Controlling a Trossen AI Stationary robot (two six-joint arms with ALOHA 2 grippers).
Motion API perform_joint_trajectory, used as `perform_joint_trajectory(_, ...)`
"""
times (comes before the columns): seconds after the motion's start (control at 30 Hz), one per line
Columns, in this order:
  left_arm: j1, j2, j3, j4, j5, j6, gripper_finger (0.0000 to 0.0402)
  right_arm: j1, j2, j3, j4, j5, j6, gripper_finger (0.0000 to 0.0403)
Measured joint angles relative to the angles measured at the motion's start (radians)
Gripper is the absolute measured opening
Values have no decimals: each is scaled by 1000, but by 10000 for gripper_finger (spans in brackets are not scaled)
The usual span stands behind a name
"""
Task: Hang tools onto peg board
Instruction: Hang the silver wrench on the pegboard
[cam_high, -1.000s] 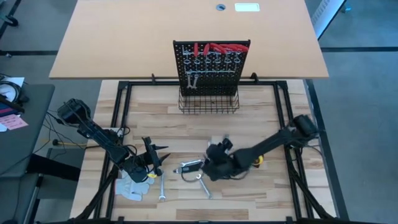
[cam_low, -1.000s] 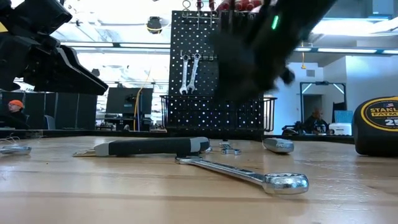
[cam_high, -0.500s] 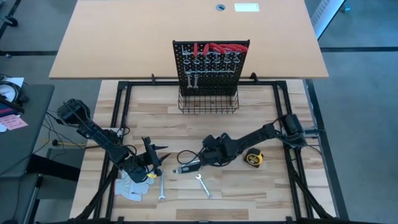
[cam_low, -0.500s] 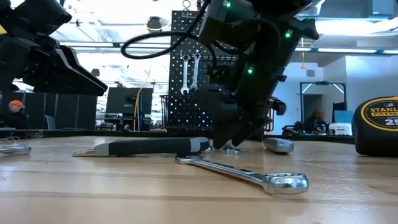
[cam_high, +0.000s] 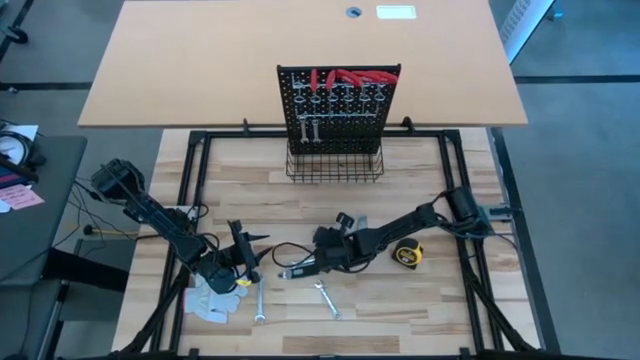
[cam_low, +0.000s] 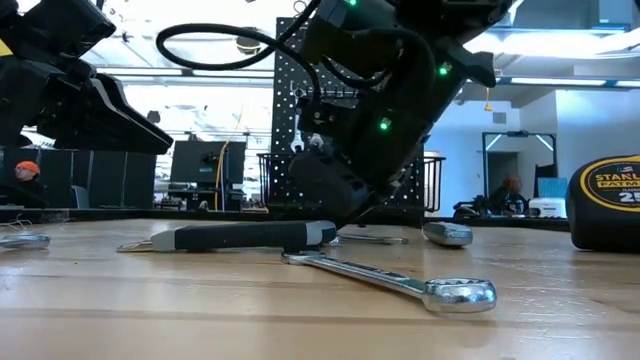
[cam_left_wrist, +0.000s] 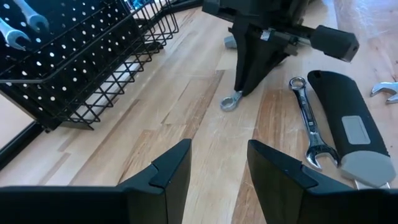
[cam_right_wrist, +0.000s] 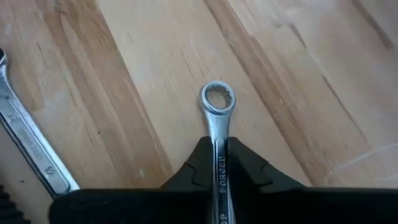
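Moved leftward across the table since a second ago, right gripper (cam_high: 322, 243) is now pinching a small silver wrench (cam_right_wrist: 217, 112) flat on the wood, jaws closed tight on its shank; ring end is sticking out ahead; black-handled tool (cam_high: 305, 267) lying just beside; peg board (cam_high: 338, 105) standing well apart at the far edge; left gripper (cam_high: 243, 252) is hovering near the white glove (cam_high: 212, 301), jaws partly open, holding nothing.

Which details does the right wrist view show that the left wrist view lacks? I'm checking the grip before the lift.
Only the right wrist view shows the small wrench's shank running between the right gripper's two fingers. Only the left wrist view shows the peg board, its wire basket, the black-handled tool and the open left gripper. Both show that wrench's ring end on the wooden table.
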Motion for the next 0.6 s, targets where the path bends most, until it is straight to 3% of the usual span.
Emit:
perform_joint_trajectory(0.13, 0, 0, 0, -1, 0, 0, 152, 17, -36, -6, -5, 121, -29, 12)
perform_joint_trajectory(0.3, 0, 0, 0, -3, 18, 0, 152, 13, -76, -14, -2, 191, -80, 6)
perform_joint_trajectory(0.6, 0, 0, 0, -2, 17, 0, 153, -29, -109, -127, 257, 57, -167, 7)
